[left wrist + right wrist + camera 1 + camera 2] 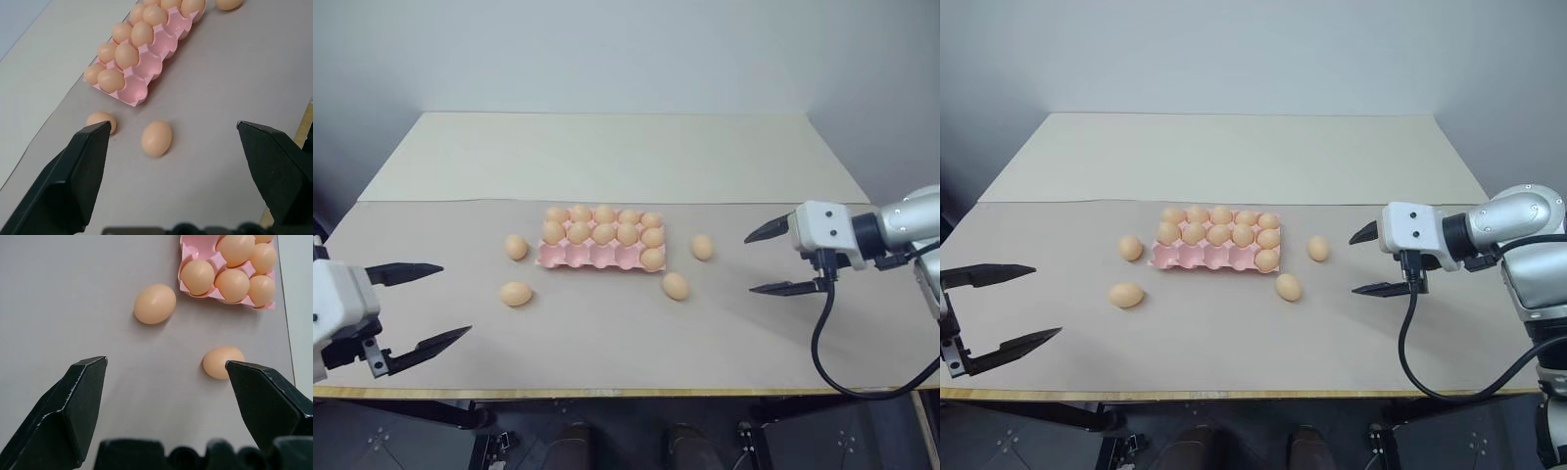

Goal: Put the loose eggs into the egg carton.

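Note:
The pink egg carton (582,257) lies at the middle of the table, its back two rows full of eggs and one egg in the right cup of the front row. Left of it lie two loose eggs (516,247) (516,293). Two more loose eggs (702,247) (675,285) rest to its right. My left gripper (455,300) hovers open near the table's front left, apart from the eggs. Over the right side, my right gripper (750,264) is open and points toward the right-hand eggs (155,303) (222,362). Neither gripper holds anything.
The tan table top (607,343) has a lighter strip (607,157) at the back, against a plain wall. A black cable (822,343) loops down from my right wrist over the front right of the table. The front edge (607,392) runs close below my left gripper.

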{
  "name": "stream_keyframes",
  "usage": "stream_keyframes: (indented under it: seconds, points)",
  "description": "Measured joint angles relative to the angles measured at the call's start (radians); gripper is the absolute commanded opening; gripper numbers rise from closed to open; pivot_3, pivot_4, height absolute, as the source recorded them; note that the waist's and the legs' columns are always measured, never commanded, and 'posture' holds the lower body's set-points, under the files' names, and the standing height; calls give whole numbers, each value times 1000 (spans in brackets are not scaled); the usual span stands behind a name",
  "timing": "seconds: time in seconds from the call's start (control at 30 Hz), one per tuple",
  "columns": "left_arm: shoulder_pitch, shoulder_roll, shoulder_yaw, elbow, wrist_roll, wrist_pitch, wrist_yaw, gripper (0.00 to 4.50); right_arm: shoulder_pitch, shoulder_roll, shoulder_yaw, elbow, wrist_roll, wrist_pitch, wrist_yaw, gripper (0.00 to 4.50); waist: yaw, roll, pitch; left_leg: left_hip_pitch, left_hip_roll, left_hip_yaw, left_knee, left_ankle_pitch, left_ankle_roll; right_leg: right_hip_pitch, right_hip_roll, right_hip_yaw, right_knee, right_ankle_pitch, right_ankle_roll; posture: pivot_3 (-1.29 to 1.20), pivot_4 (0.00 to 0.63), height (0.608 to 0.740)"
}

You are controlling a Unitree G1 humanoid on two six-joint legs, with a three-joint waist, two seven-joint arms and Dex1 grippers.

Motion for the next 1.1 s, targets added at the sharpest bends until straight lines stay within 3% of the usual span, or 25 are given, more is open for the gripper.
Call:
stream_keyframes:
  seconds: [0.57, 0.8, 1.1]
  points:
    - [-20, 3, -2, 1, 2, 33, 29, 4477, 0, 0, 0, 0, 0, 0, -2, 4500, 0, 0, 0, 0, 0, 0, 0, 0, 0, 0, 0, 0, 0, 0, 0, 0, 150, 740]
    - [-32, 14, -13, 7, -1, 15, 11, 4477, -6, 14, 1, 28, -22, 5, -72, 4500, 0, 0, 0, 0, 0, 0, 0, 0, 0, 0, 0, 0, 0, 0, 0, 0, 150, 740]
    - [-46, 30, -85, 29, -29, 12, -31, 4477, -138, 155, 52, 242, -141, -2, -211, 4500, -3, 0, 0, 0, -1, 1, 0, 0, 0, 0, 1, 1, 1, 0, 0, 0, 150, 740]
